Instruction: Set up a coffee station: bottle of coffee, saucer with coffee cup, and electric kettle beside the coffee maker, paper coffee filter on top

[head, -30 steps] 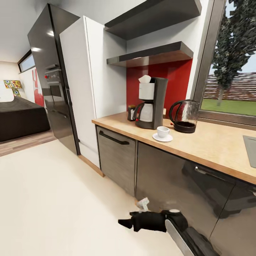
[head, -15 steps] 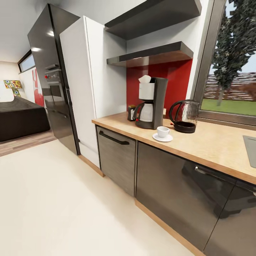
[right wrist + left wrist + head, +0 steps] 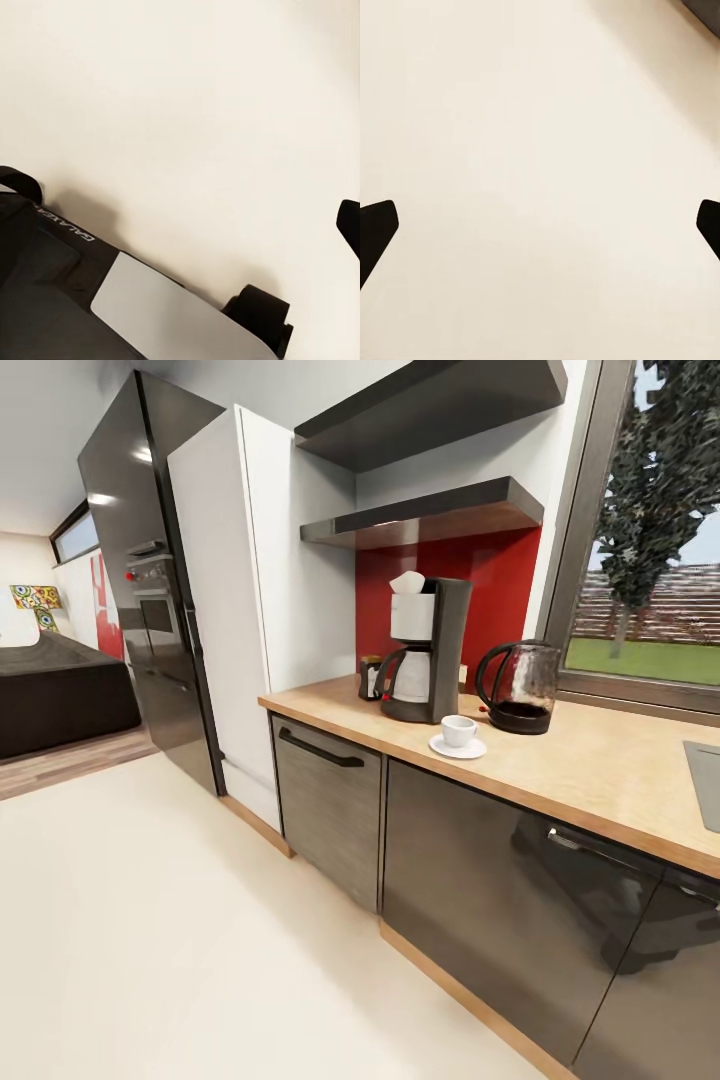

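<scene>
Counter [image 3: 600, 770] setup looks done: coffee maker [image 3: 428, 650] upright w/ paper coffee filter [image 3: 407, 582] on top, bottle of coffee [image 3: 370, 677] just beside it on its far side, coffee cup [image 3: 459, 730] on saucer [image 3: 457, 747] in front, electric kettle [image 3: 520, 686] near its other side. Left end effector [image 3: 540, 225] spread wide over bare floor [image 3: 150, 920], holding nothing. Right end effector: one fingertip [image 3: 349, 225] visible, state can't tell. Judged: no step left; next just verify, stay clear.

Head camera angled across the kitchen countertop [image 3: 600, 770] from the side, both wrist cameras facing down at cream floor [image 3: 540, 150], close.
</scene>
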